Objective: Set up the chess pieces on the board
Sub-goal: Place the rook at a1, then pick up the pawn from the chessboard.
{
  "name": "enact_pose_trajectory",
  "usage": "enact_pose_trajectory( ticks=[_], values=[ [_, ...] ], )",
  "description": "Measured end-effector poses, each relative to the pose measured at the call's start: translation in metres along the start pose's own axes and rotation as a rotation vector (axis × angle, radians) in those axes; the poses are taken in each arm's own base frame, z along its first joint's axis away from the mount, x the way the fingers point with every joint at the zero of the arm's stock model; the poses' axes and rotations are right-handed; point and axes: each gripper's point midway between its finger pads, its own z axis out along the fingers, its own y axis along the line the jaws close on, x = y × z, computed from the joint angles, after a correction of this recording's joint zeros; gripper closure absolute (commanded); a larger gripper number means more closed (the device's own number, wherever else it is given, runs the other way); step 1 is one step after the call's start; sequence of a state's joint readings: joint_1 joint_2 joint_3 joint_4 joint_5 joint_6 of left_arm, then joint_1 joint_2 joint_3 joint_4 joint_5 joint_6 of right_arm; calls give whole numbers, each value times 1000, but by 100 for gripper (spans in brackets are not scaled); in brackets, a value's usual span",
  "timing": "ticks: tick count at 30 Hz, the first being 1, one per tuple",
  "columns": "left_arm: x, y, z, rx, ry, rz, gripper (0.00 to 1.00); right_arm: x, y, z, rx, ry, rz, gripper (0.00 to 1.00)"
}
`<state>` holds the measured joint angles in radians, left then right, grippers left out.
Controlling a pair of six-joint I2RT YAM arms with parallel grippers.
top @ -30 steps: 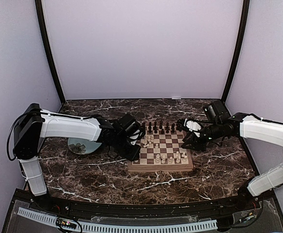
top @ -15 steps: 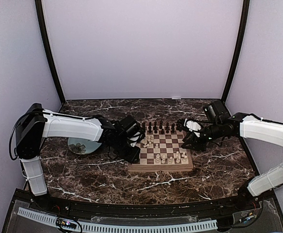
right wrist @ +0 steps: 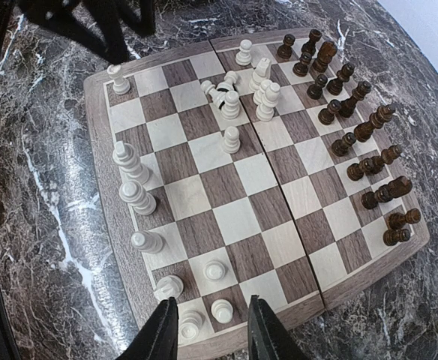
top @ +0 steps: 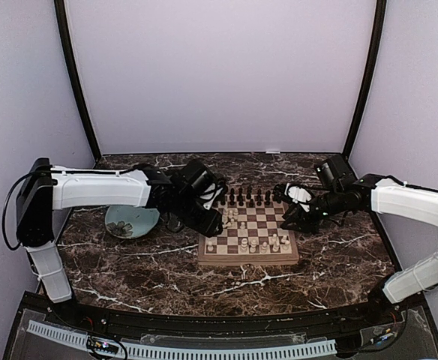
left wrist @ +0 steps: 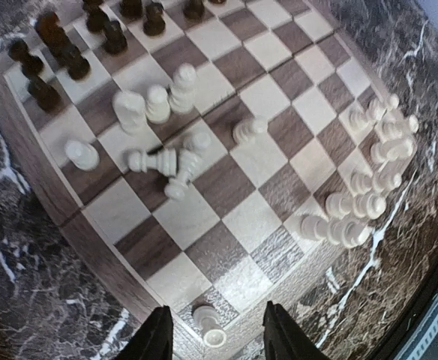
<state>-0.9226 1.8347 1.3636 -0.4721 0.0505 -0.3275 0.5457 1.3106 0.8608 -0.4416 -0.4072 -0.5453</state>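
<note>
Though dark pieces (top: 245, 199) stand ranked along the board's (top: 249, 259) far edge, white pieces (top: 253, 243) are only half placed, several toppled mid-board; left arm's jaws and right arm's jaws gape, empty.

Soft, even light; left wrist view slightly blurred.

Overview, plus wrist close-ups over board (top: 249, 259)

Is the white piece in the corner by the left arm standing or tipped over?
Standing: the white piece rests upright on its base in its corner square.
</note>
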Motion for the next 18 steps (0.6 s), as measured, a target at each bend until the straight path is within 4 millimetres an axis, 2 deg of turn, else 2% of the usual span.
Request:
enact_pose_trajectory(
  ticks=[3, 7, 11, 14, 18],
  values=[
    [-29, 16, -20, -9, -92, -37, 62, 0, 0, 0, 0, 0, 0, 67],
    [-58, 44, -26, -40, -162, -94, 65, 0, 0, 0, 0, 0, 0, 66],
    [-80, 57, -15, -53, -188, -121, 74, 0, 0, 0, 1, 0, 0, 67],
    [-89, 60, -1, -57, -184, -129, 73, 0, 0, 0, 1, 1, 0, 67],
    [-90, 65, 15, -53, -158, -143, 70, 0, -1, 0, 4, 2, 0, 67]
  ],
)
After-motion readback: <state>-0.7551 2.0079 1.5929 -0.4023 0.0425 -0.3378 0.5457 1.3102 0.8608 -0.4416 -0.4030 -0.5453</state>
